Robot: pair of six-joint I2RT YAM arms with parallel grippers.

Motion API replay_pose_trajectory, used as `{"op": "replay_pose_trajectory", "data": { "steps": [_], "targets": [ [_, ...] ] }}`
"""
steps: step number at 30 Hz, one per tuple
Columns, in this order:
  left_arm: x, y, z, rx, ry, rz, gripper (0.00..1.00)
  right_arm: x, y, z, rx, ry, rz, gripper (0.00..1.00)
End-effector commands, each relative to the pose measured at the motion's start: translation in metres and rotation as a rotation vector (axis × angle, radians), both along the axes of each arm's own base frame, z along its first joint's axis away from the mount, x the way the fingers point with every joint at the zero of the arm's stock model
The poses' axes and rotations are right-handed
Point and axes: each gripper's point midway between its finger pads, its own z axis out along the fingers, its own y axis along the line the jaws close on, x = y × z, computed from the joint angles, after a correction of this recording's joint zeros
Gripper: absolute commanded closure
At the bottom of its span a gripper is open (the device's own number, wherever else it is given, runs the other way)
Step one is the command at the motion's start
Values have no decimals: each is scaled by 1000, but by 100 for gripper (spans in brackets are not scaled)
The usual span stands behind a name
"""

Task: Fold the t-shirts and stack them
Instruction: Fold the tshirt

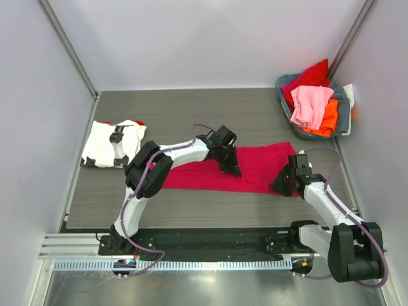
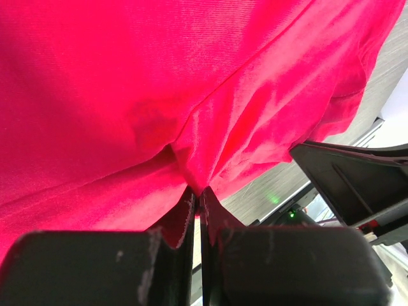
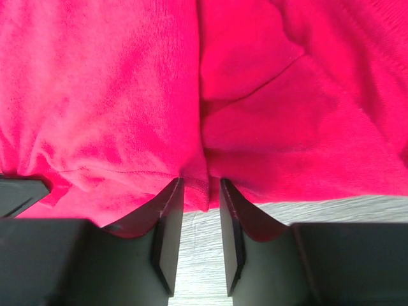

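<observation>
Two claws on one crimson tee (image 1: 255, 167), spread on the worktop (image 1: 191, 115). We see the left claw (image 1: 231, 169) clenched on a pinch of cloth approx. mid-tee, w/ fabric running off to both sides of it. Right claw (image 1: 281, 185) sits at the tee's near edge, tips part-spread w/ a fold betw. them; clamped or not, we can't tell. White tee (image 1: 115, 143) lies well left of the left claw. Basket (image 1: 343, 115) w/ red, pink & orange tees (image 1: 310, 105) stands far beyond the right claw.
</observation>
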Motion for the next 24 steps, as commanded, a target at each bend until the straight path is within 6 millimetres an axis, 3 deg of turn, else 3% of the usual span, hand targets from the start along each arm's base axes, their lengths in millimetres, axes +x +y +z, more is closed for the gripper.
{"op": "replay_pose_trajectory", "data": {
  "steps": [1, 4, 5, 6, 17, 24],
  "targets": [
    [0, -6, 6, -16, -12, -32, 98, 6, 9, 2, 49, -26, -3, 67],
    [1, -6, 6, -17, -16, -36, 98, 6, 9, 2, 53, -26, -10, 75],
    [1, -7, 7, -18, -16, -38, 97, 5, 10, 1, 57, -21, -6, 82],
    [2, -6, 7, -18, -19, -37, 97, 4, 10, 1, 59, -16, -15, 97],
    [1, -4, 1, 9, -14, -52, 97, -10, 6, 20, 56, 21, -61, 99],
    [2, -2, 1, 21, -17, -59, 97, -20, -6, 22, -9, 63, -95, 99]
  ]
}}
